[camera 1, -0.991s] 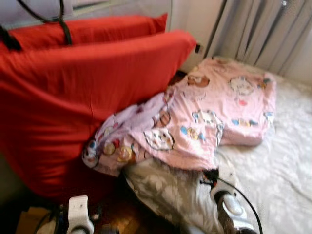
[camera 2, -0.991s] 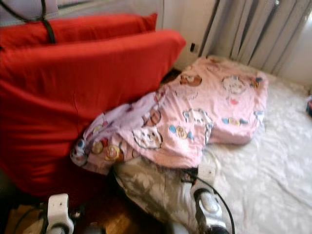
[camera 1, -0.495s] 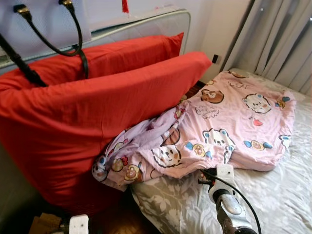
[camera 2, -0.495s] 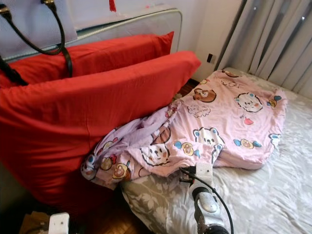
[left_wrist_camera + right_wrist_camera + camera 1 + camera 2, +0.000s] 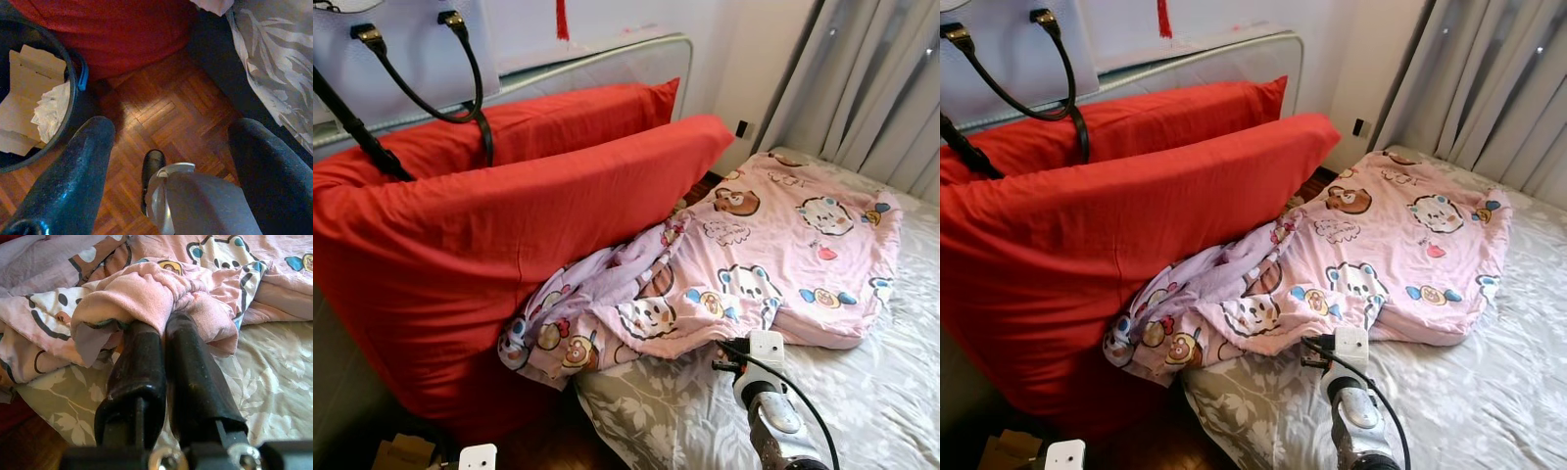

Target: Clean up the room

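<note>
At the far left, low by the floor, the left end effector is held idle with its two fingers spread wide and nothing between them; beneath it a dark bin holding cardboard and crumpled paper is seen on the parquet floor. It is probably kept down there so that the bedside is left free for the other arm.

Above, a pale handbag with two dark handles is hung or propped against the wall. Two red pillows are stood on edge, one behind the other, against the headboard, apparently leant there to clear the mattress.

Further right, one pink cartoon-print blanket is spread across the bed, its near corner bunched and trailing off the mattress edge toward the pillows. That bunched hem is pinched in the right end effector, whose two fingers are pressed almost together on the fabric, as the right wrist view shows. The grip is judged to be taken at the hem so that the blanket can be drawn flat or folded.

At the far right, grey curtains are hung.
</note>
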`<state>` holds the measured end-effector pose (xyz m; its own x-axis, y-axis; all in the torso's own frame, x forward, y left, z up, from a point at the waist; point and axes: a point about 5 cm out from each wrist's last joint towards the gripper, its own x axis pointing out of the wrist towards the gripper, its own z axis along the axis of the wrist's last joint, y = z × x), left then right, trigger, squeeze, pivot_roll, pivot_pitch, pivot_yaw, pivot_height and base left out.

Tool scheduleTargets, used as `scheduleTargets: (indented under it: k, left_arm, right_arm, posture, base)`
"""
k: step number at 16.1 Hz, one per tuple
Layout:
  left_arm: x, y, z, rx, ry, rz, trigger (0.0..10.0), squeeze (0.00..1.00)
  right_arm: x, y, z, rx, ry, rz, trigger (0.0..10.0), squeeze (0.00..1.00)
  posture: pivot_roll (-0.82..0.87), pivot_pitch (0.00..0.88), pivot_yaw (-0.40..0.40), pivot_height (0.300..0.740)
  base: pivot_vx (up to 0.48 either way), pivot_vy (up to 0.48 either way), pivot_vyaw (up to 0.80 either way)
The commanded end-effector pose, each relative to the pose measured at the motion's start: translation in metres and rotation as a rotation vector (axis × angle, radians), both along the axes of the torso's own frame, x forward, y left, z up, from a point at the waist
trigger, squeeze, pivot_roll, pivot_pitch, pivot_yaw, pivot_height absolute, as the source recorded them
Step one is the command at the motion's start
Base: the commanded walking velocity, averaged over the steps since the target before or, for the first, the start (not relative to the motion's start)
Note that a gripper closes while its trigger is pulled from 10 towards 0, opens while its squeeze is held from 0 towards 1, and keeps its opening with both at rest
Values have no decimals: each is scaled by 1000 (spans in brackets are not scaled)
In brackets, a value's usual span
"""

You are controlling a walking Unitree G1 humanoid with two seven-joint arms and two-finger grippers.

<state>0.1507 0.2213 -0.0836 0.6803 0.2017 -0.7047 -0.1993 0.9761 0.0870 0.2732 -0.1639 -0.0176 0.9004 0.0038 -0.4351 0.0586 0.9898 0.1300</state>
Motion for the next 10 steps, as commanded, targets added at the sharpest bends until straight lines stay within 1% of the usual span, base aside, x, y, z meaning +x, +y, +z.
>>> scheduleTargets:
  k: [1, 3, 8, 10]
  left_arm:
    - [-3, -2, -2, -12, 13, -2, 10000, 0]
    - [-7, -2, -4, -15, 26, -5, 10000, 0]
    - [-7, -1, -4, -15, 27, -11, 10000, 0]
    - [-7, -1, -4, -16, 27, -10, 10000, 0]
  right_arm:
    - [-1, -3, 0, -4, -3, -14, 10000, 0]
    - [-2, -1, -1, -3, -1, -10, 10000, 0]
    - [1, 2, 1, -10, -11, -4, 10000, 0]
    - [1, 2, 2, -12, -15, -5, 10000, 0]
  posture:
    - [133, 0, -102, 740]
    - [133, 0, -98, 740]
    - [134, 0, -92, 740]
    - [133, 0, -92, 740]
  base:
    - [0, 0, 0]
    - [0, 0, 0]
    - [0, 0, 0]
    - [-251, 0, 0]
